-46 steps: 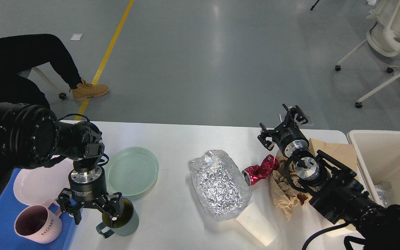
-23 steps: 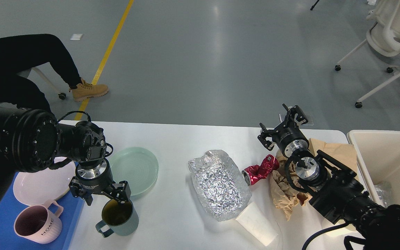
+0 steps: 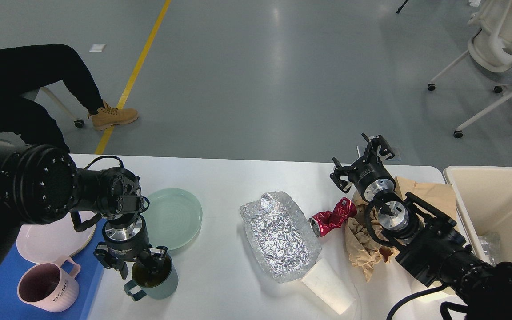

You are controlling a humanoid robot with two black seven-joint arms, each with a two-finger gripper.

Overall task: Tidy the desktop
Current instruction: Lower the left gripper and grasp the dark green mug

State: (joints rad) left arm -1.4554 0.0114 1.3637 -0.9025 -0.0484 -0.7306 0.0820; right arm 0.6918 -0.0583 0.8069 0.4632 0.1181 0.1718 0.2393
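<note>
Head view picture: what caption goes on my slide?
Left gripper reaches into a green mug on the cluttered desktop.

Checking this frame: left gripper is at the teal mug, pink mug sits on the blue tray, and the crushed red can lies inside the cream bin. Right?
Not quite. The head view shows the red can lying on the desktop, between the foil and the brown paper, not in the bin. The rest holds.

The left gripper (image 3: 134, 263) is being brought back down onto the green mug (image 3: 154, 281) after being lifted slightly above it half a second ago, and its fingers are being drawn closer together around the near rim. The left arm is being shifted a little rightward. The mug itself is being left almost where it was.
</note>
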